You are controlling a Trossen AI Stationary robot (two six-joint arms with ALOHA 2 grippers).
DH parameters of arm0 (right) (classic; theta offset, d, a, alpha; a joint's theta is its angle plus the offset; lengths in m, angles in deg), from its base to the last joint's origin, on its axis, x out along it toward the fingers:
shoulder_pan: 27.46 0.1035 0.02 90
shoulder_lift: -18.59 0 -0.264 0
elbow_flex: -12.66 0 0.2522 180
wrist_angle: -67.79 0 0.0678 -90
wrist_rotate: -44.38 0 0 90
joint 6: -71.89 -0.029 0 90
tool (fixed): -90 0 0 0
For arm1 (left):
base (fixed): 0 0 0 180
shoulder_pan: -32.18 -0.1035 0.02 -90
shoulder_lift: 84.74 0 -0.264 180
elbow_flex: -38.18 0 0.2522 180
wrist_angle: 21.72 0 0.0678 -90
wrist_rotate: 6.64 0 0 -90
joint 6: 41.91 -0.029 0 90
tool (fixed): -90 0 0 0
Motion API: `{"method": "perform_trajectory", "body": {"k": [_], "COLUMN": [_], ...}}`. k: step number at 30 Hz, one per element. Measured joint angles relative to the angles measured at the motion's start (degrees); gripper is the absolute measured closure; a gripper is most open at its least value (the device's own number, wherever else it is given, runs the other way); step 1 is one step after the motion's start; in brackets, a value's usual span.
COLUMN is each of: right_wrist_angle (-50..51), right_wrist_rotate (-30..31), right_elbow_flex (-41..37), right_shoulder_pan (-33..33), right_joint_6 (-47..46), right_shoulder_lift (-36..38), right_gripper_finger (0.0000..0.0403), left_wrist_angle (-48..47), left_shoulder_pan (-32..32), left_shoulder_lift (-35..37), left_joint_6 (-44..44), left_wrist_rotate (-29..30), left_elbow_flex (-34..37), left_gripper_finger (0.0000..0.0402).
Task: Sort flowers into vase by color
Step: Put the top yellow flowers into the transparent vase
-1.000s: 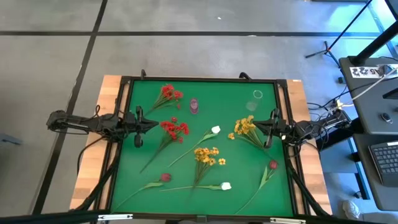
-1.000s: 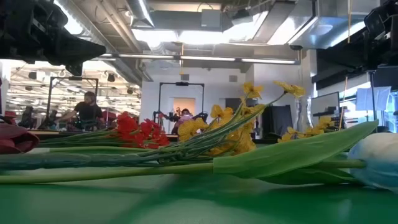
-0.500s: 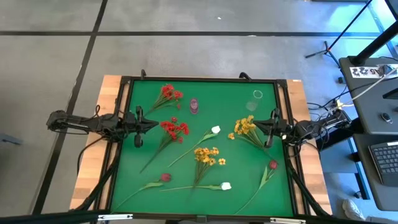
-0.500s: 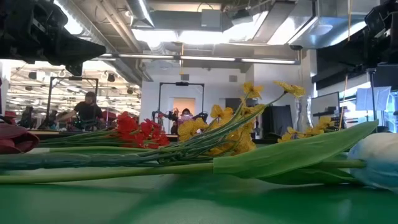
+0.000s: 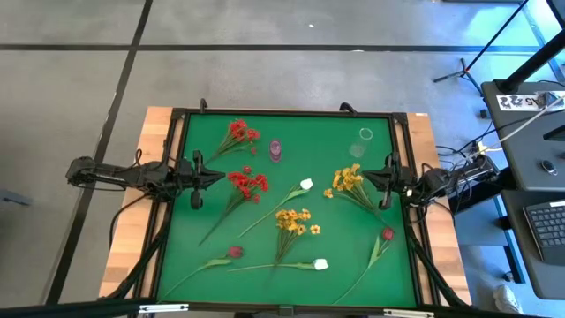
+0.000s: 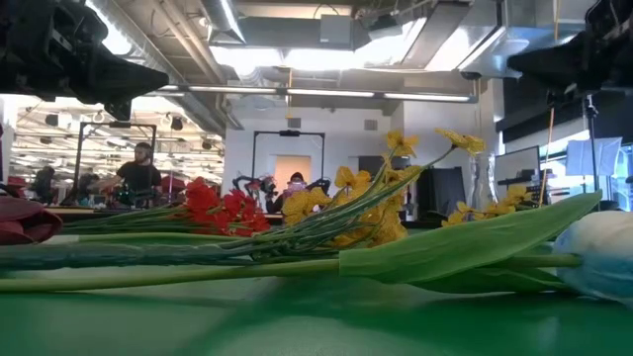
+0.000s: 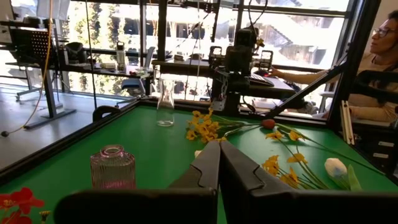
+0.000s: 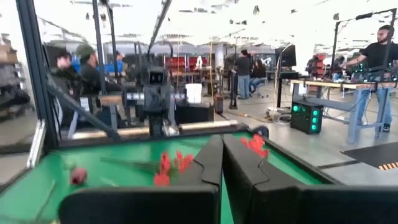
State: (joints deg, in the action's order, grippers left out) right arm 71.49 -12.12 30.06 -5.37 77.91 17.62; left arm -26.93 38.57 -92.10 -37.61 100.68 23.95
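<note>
Left gripper [image 5: 214,176] closed, two vases — perhaps eight flowers [image 5: 245,182]

- No legible text, labels, brands or numbers in any view.
- White card [image 5: 528,101] on desk [image 5: 540,141], right of table: dark marks on it, too small to read.

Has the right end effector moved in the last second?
Yes, slightly. In the low view the right end effector has risen a little.
</note>
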Motion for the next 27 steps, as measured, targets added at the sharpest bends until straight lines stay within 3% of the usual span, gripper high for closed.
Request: {"method": "perform_trajectory", "body": {"k": [14,22,27], "right_wrist_angle": [5.88,23.87,28.77], "right_wrist_rotate": [5.96,4.82,2.9], "right_elbow_flex": [11.68,21.53,22.95], "right_shoulder_pan": [0.0,0.0,0.0], "right_joint_6": [-0.8,-14.39,-18.47], "right_shoulder_lift": [-15.79,-23.12,-25.1], "right_gripper_finger": [0.0391,0.0391,0.0391], "left_wrist_angle": [0.0,0.0,0.0], "left_shoulder_pan": [0.0,0.0,0.0], "left_shoulder_lift": [-0.01,-0.02,0.0], "left_joint_6": [0.0,0.0,0.0], "left_wrist_rotate": [0.0,0.0,0.0], "left_elbow_flex": [0.0,0.0,0.0], "left_gripper_finger": [0.0401,0.0401,0.0401]}}
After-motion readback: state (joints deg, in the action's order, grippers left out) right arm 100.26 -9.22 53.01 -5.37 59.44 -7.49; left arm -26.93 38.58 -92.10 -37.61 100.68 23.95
